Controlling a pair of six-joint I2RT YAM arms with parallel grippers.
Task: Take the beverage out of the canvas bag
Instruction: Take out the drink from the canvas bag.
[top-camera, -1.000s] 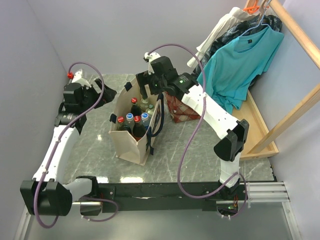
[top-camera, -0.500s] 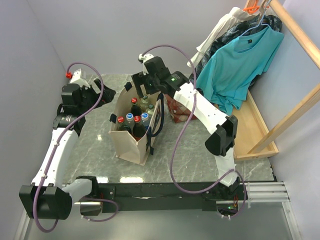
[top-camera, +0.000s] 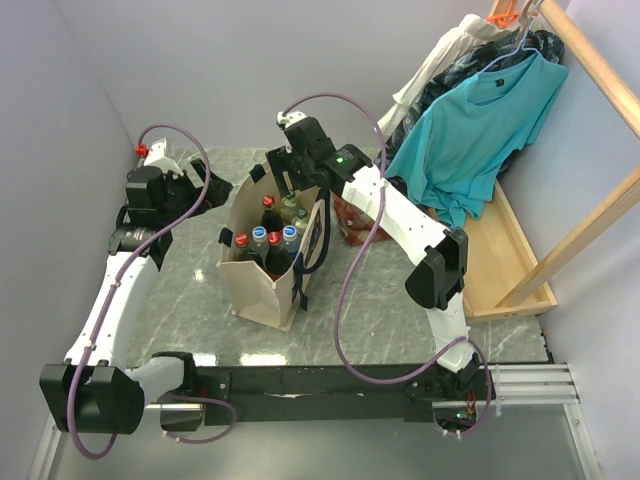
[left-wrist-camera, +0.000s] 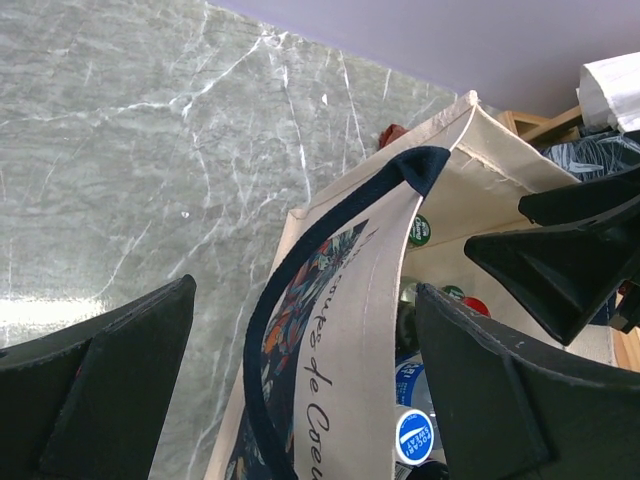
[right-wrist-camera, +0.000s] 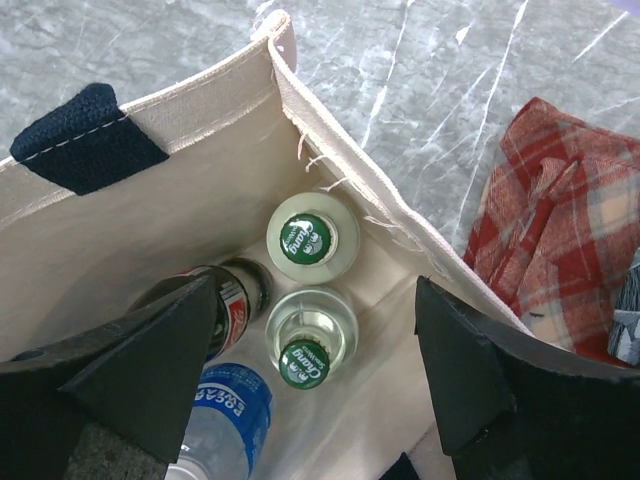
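Observation:
The beige canvas bag (top-camera: 262, 285) stands upright and open on the marble table, with several bottles inside. My right gripper (top-camera: 291, 178) hangs open over its far end. In the right wrist view my gripper (right-wrist-camera: 315, 385) is open above two clear green-capped bottles (right-wrist-camera: 305, 238) (right-wrist-camera: 306, 360), a dark cola bottle (right-wrist-camera: 236, 292) and a blue-labelled bottle (right-wrist-camera: 225, 412), touching none. My left gripper (top-camera: 203, 196) is open at the bag's left side. In the left wrist view my gripper (left-wrist-camera: 310, 400) has the bag's printed wall (left-wrist-camera: 375, 300) and navy handle (left-wrist-camera: 262, 330) beyond its open jaws, not clamped.
A red plaid cloth (top-camera: 356, 216) lies just right of the bag, and also shows in the right wrist view (right-wrist-camera: 560, 230). A teal shirt (top-camera: 480, 130) and other clothes hang at the back right over a wooden rack (top-camera: 522, 262). Walls close in on the left and back.
My right arm has swung left and its open gripper now sits over the bag's far end. The left arm and the bag have hardly moved.

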